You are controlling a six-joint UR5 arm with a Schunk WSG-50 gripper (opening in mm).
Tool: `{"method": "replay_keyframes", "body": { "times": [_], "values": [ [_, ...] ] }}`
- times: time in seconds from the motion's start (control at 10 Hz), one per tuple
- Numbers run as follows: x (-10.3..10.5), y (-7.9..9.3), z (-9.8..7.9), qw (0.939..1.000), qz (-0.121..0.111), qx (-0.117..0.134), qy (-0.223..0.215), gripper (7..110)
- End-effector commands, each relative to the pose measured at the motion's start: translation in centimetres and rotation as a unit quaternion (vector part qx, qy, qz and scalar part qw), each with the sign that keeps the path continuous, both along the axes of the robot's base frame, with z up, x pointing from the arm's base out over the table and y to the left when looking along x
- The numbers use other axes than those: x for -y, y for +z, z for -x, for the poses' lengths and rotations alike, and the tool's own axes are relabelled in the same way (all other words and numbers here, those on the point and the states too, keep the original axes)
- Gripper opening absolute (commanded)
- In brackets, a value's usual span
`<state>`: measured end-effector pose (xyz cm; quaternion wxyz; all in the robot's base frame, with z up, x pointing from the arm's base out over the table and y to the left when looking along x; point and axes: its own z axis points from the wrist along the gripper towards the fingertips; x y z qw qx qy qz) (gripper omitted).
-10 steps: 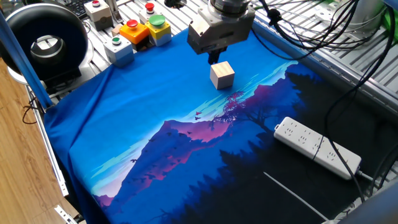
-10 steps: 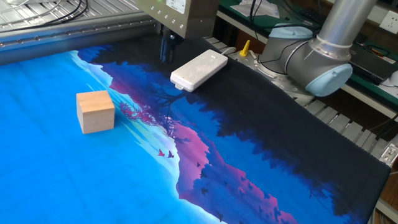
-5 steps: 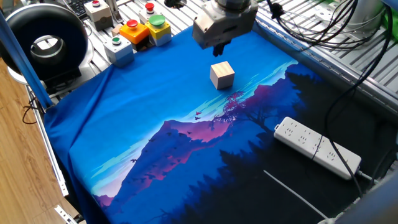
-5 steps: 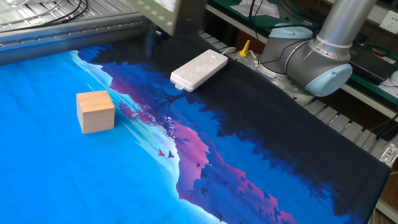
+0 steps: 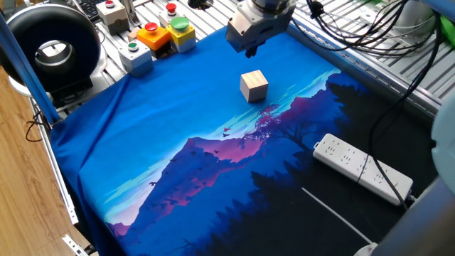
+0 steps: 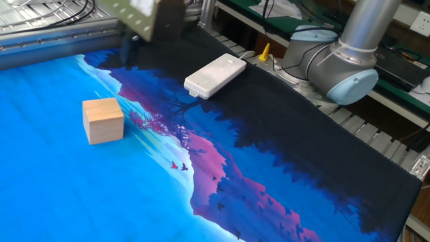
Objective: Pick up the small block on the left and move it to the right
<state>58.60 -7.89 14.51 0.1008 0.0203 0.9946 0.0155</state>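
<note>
The small block (image 5: 254, 86) is a light-tan wooden cube standing on the blue part of the printed cloth; it also shows at the left in the other fixed view (image 6: 103, 120). My gripper (image 5: 250, 50) hangs in the air above and behind the block, well clear of it. Its dark fingertips look close together with nothing between them. In the other fixed view the gripper (image 6: 129, 48) is motion-blurred at the top left.
Grey button boxes with red, green and orange buttons (image 5: 158, 35) stand at the cloth's back left. A white power strip (image 5: 362, 168) lies on the dark right side, also in the other fixed view (image 6: 215, 75). Cables hang at the back right. The arm's base (image 6: 336, 60) stands beside the table.
My gripper has drifted away from the block toward the back of the table. The block has not moved.
</note>
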Motion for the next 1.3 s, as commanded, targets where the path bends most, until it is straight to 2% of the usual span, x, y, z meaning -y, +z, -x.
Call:
{"method": "replay_keyframes", "body": {
  "times": [0.0,0.1,0.2,0.4,0.5,0.8,0.9,1.1,1.2],
  "values": [
    [0.4,-0.7,-1.4,0.9988,-0.01,0.025,0.041,7],
    [0.0,-0.7,-1.6,0.9978,-0.021,0.03,0.055,7],
    [0.0,-0.8,-1.9,0.9971,-0.027,0.035,0.062,22],
    [0.1,-1.0,-2.2,0.9965,-0.031,0.039,0.066,22],
    [0.4,-1.1,-2.2,0.9969,-0.026,0.038,0.064,44],
    [1.8,-1.8,-1.7,0.9983,-0.004,0.026,0.051,44],
    [3.6,-2.1,-1.7,0.998,0.032,0.023,0.05,44],
    [4.5,-2.8,-1.2,0.998,0.046,0.011,0.043,44],
    [4.3,-3.1,-0.3,0.9985,0.041,-0.009,0.036,44]
  ]
}}
